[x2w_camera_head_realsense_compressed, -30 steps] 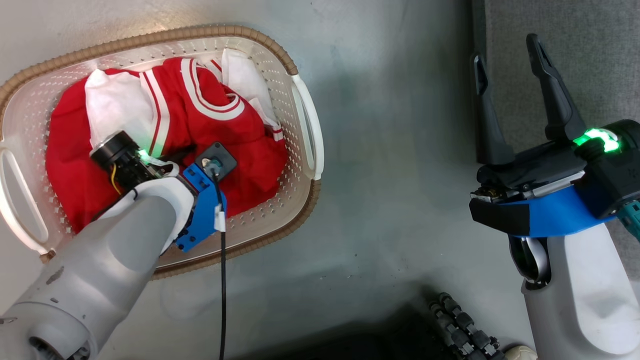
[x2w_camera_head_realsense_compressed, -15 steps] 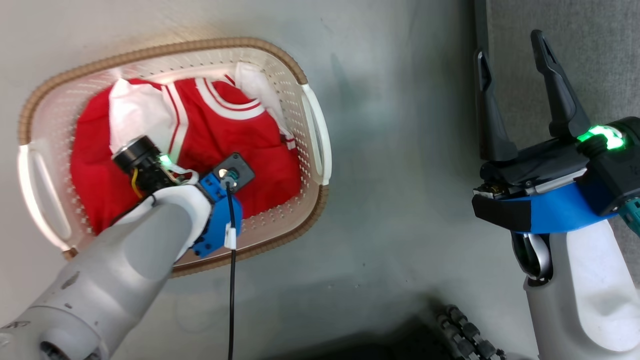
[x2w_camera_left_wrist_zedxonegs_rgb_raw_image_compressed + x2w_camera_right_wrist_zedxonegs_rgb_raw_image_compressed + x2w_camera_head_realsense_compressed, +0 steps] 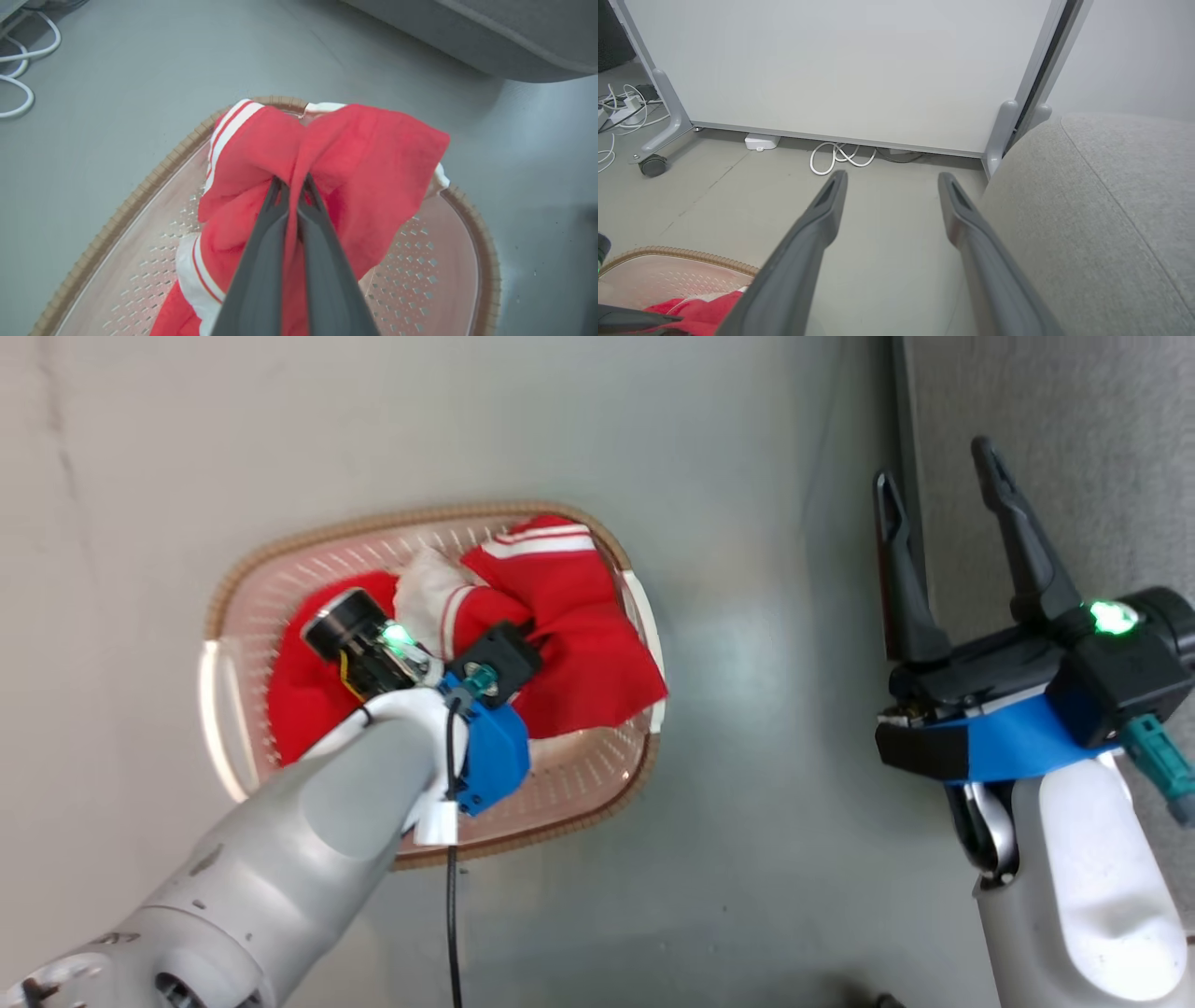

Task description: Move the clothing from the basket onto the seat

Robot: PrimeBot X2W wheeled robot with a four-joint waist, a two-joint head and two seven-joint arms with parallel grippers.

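Note:
The cream perforated basket [image 3: 238,747] with its brown rim [image 3: 154,177] stands on the grey floor. A bunch of the red clothing [image 3: 373,186] with white stripes is pinched between the fingers of my left gripper [image 3: 293,181], which is shut on it above the basket's bottom. In the head view the lifted fold [image 3: 579,644] hangs over the basket's right side and the gripper's black housing hides the fingers. More red cloth [image 3: 299,719] lies in the basket. My right gripper [image 3: 934,467] stands open and empty beside the grey seat [image 3: 1055,429], also seen as the seat [image 3: 1087,196].
White cables [image 3: 18,93] lie on the floor beyond the basket. A white panel on castors [image 3: 831,70] stands behind, with a cable coil [image 3: 840,156] under it. Bare grey floor [image 3: 766,644] separates basket and seat.
My left gripper has pulled a bunch of red clothing up out of the pile. The head camera has moved, so the basket looks smaller and further right. The right gripper stays open.

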